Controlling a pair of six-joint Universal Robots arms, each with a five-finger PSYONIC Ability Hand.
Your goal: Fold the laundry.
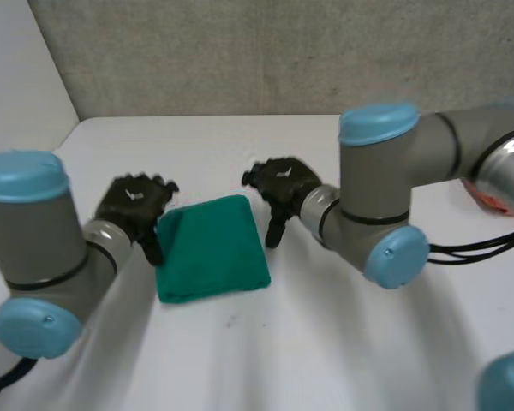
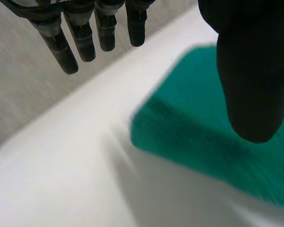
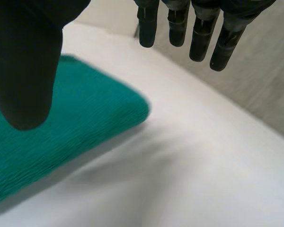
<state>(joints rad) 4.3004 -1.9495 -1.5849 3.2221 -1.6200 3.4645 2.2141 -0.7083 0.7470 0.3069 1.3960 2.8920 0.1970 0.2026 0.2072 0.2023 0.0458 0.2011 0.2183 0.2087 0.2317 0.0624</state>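
The folded green cloth (image 1: 210,248) lies flat on the white counter (image 1: 325,342) between my two arms. My left robot hand (image 1: 135,205) is just beside its left edge, fingers straight and holding nothing. My right robot hand (image 1: 281,187) is near its far right corner, likewise relaxed and empty.

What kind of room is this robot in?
Probably a lab or test room: a white table, a plain grey wall behind it, and two robot arms beside one folded green cloth.
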